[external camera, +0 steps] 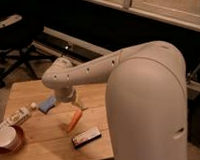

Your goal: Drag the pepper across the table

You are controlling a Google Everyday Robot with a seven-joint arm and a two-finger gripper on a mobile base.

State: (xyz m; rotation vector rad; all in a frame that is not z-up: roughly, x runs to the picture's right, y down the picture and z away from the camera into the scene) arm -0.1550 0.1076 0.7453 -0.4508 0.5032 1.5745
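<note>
1. The gripper [78, 107], on the white arm, hangs well above the light wooden plank table [30, 90], near its middle.
2. Its fingers stand spread wide, closed on nothing; whether they touch anything cannot be told.
3. The slim orange-red tapered pepper [74, 121] lies on the table, slanting away from the gripper toward 7 o'clock, its upper end well below the fingertips.
4. A blue sponge-like block [47, 103] sits at 9 o'clock from the gripper.
5. A dark rectangular bar [86, 137] lies at 5 o'clock from the pepper.
</note>
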